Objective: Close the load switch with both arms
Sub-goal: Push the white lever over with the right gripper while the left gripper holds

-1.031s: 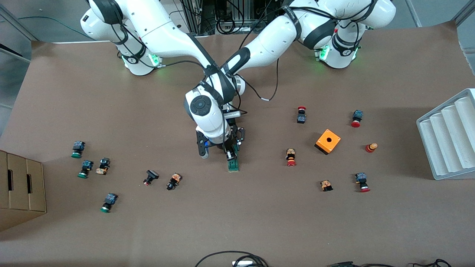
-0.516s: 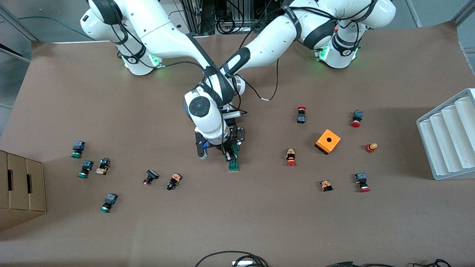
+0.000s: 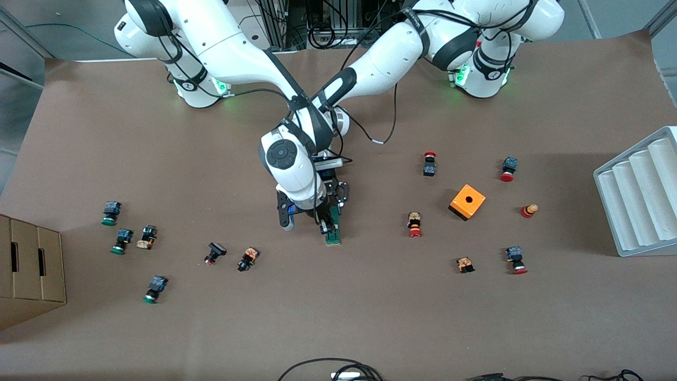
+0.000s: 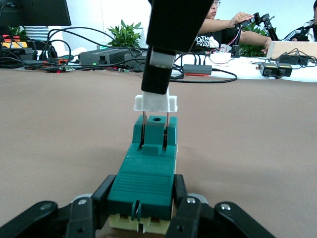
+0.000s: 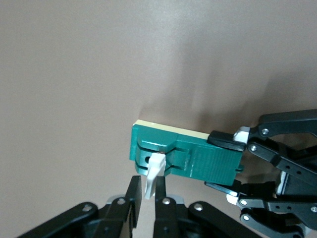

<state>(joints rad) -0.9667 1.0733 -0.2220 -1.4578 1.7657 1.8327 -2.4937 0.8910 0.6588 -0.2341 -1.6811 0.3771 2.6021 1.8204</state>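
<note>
The load switch [image 3: 332, 237] is a narrow green block lying on the brown table near its middle. My left gripper [image 4: 143, 192] is shut on the end of its green body [image 4: 146, 179], one black finger [image 4: 105, 195] on each side. My right gripper [image 5: 148, 194] hangs over the other end and is shut on the white tab [image 5: 154, 174], which stands up off the block. In the left wrist view the right gripper's fingers [image 4: 159, 74] come down onto the tab [image 4: 155, 102]. In the front view the right hand [image 3: 296, 180] covers most of the left gripper.
Small red- and green-capped pushbuttons [image 3: 414, 224] lie scattered toward both ends of the table. An orange box with a hole [image 3: 467, 201] and a white ribbed tray [image 3: 640, 196] sit toward the left arm's end. A cardboard box [image 3: 29, 270] stands at the right arm's end.
The right gripper's fingers have closed onto the white tab, and its hand has shifted slightly. The left gripper and the switch body have stayed where they were.
</note>
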